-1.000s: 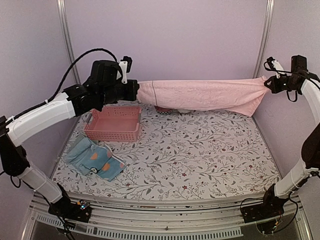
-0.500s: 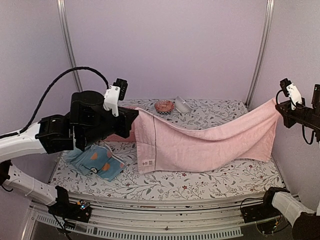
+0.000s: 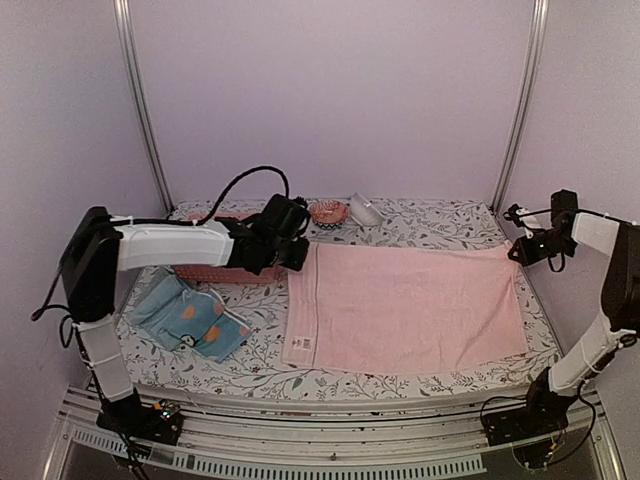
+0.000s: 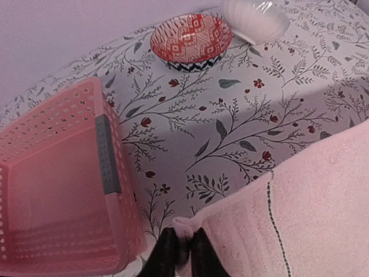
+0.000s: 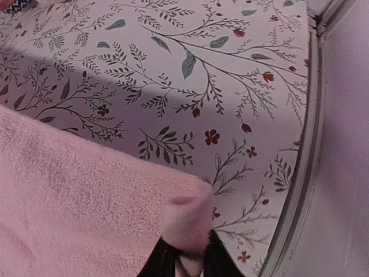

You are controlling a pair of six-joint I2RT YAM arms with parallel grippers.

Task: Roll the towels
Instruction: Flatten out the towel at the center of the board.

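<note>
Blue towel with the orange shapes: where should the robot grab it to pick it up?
Probably the corner poking out on the right of the blue towel, coming straight down from above. It lies bunched and low on the table, so nothing can easily slide under it, and that corner sits clear of the pink basket.

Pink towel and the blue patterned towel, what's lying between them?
Nothing, only bare floral table cover between pink towel and blue patterned towel, shown in the top external view.
</note>
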